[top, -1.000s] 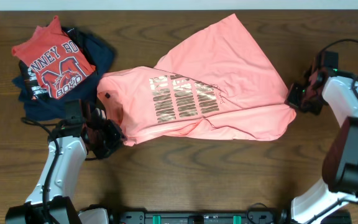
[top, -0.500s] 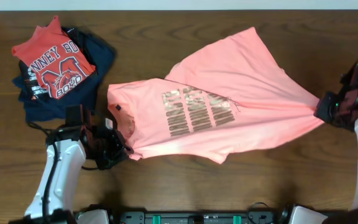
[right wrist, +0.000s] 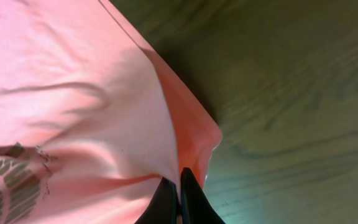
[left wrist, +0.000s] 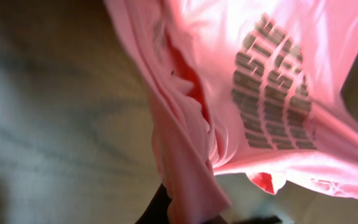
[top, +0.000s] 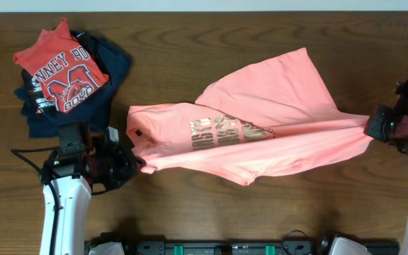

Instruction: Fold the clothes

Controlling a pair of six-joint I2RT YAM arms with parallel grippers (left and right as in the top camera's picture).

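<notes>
Pink T-shirt (top: 261, 131) sits mid-table, strung between both arms. Its long axis runs left-right, neck end toward my left arm, wide hem end toward the right. Gold lettering (top: 225, 131) faces up. Left gripper (top: 134, 160) is clamped on the bunched neck-side edge. Right gripper (top: 371, 127) has its fingers pinched tight on the far corner. Dark wood table (top: 211, 212). Red "M" shirt (top: 61, 71) lies on navy garments (top: 115, 67) at back left, apart from the pink one.

Pinches the T-shirt (top: 289, 95) with left gripper (top: 134, 161) at lower left, fingers (left wrist: 156, 210) closed; likewise with right gripper (top: 370, 128) at right edge.
</notes>
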